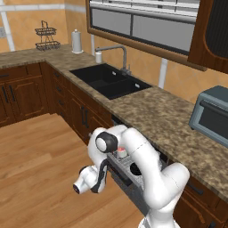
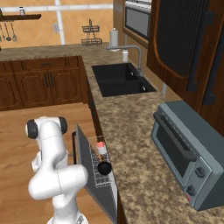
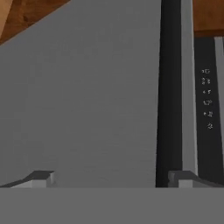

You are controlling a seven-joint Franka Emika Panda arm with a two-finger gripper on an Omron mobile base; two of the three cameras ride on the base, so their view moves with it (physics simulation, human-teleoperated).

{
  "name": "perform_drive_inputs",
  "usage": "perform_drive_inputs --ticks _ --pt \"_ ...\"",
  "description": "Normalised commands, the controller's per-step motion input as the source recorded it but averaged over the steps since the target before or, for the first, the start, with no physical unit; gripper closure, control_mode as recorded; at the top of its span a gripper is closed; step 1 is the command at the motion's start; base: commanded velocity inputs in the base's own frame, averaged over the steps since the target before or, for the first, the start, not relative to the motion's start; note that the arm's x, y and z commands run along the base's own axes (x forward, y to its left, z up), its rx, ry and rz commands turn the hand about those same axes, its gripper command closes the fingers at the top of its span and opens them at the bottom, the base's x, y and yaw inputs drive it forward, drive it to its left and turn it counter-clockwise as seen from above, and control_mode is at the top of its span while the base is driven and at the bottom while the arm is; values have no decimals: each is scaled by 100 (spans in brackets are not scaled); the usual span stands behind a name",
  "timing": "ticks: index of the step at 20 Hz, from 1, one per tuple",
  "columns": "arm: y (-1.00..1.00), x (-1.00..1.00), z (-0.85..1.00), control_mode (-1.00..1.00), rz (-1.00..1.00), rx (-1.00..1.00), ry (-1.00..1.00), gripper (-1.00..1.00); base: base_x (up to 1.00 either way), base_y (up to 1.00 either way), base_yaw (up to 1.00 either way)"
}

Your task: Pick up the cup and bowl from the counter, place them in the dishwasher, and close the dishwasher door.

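The cup (image 1: 121, 152) (image 2: 101, 147), white-grey with a red rim, stands in the white wire rack (image 2: 97, 162) of the dishwasher. The black bowl (image 1: 136, 169) (image 2: 104, 168) rests just in front of it in the same rack. The dishwasher door (image 2: 87, 170) (image 3: 87, 96) is raised steeply, partly ajar. My gripper (image 3: 113, 179) (image 1: 82, 185) faces the door's grey outer panel at close range, open, fingers wide apart with nothing between them. The black bar handle (image 3: 162, 87) runs beside the right fingertip (image 3: 183, 177), next to the dark control strip (image 3: 208, 100).
The granite counter (image 1: 151, 111) (image 2: 131, 153) carries a grey toaster oven (image 1: 211, 113) (image 2: 188, 148) and a black sink (image 1: 109, 80) (image 2: 120, 78) with a faucet. A paper towel roll (image 1: 77, 41) and wire basket (image 1: 46, 35) stand far back. Wood floor (image 1: 40, 169) lies behind the arm.
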Motion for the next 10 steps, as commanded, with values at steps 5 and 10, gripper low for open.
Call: perform_drive_inputs --ticks 5,10 --pt "-100 25 -8 -100 0 13 0 -100 0 0 0" --pt "-100 28 -14 -100 0 15 1 -100 0 0 0"
